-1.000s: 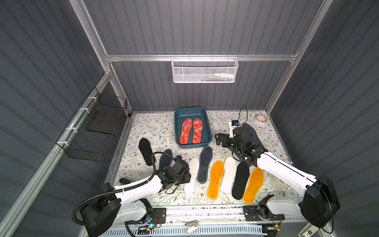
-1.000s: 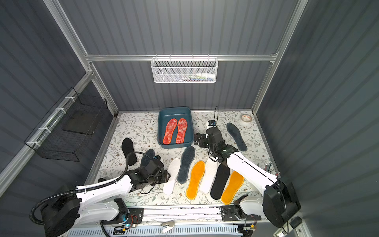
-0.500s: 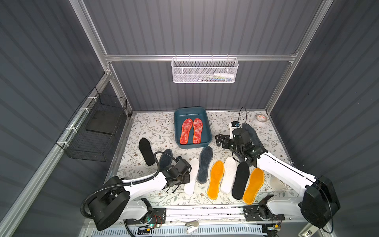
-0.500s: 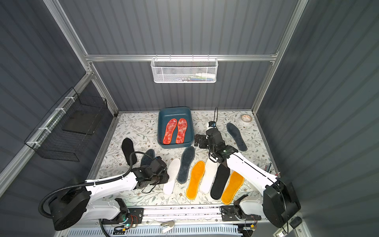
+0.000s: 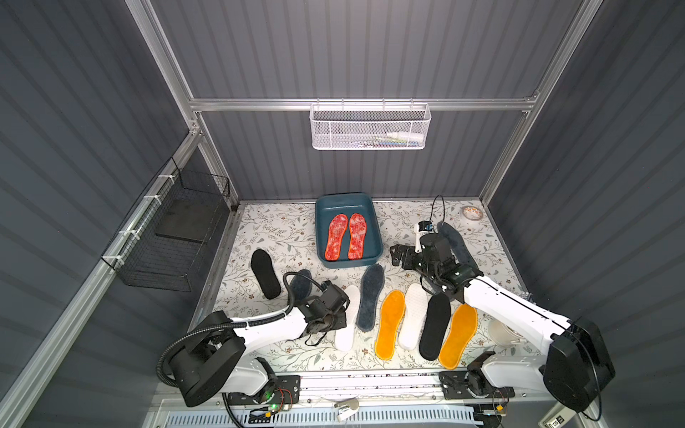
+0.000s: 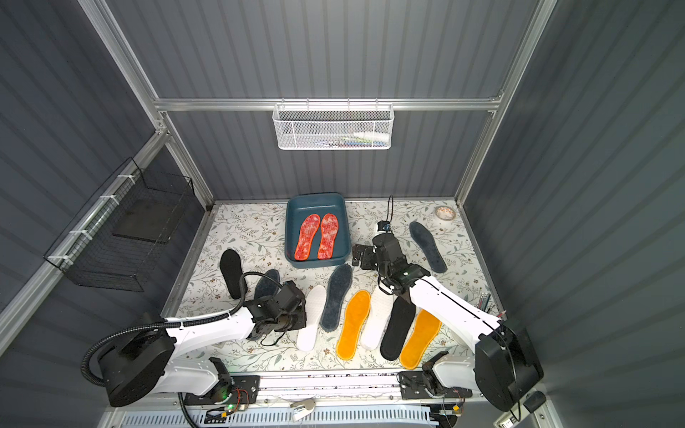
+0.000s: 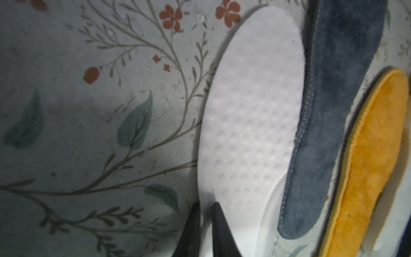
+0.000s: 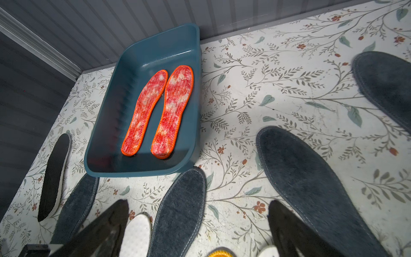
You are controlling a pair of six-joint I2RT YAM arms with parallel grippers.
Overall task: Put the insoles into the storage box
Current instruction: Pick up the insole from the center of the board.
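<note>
1. The enclosure, dark grey ribbed panels on an aluminium frame, carried a white mesh basket (image 5: 370, 129) on the back rail and a black wire basket (image 5: 174, 237) on the left wall.
2. The table (image 5: 267, 229) wore a pale cloth printed with leafy sprigs and small red flowers.
3. The storage box (image 5: 343, 207), smooth teal plastic with rounded corners, sat at back centre with its long axis running front to back.
4. Inside it, two mottled red-orange insoles (image 5: 336, 237) lay flat side by side along that axis, broader ends toward the back wall.
5. Nearer the front, a row lay lengthwise front to back, leaning slightly: a white insole (image 5: 348, 315), a fuzzy grey-blue insole (image 5: 370, 296), an orange-yellow insole (image 5: 390, 324), then white, black and orange-yellow ones.
6. A lone black insole (image 5: 265, 274) lay at the left, and another grey-blue one (image 6: 428, 246) at the right rear.
7. The left gripper (image 7: 205, 213) sat low, fingers pinched on the white insole's edge.
8. The right gripper (image 8: 198, 205) hung spread wide — holding nothing — just right of the box.
</note>
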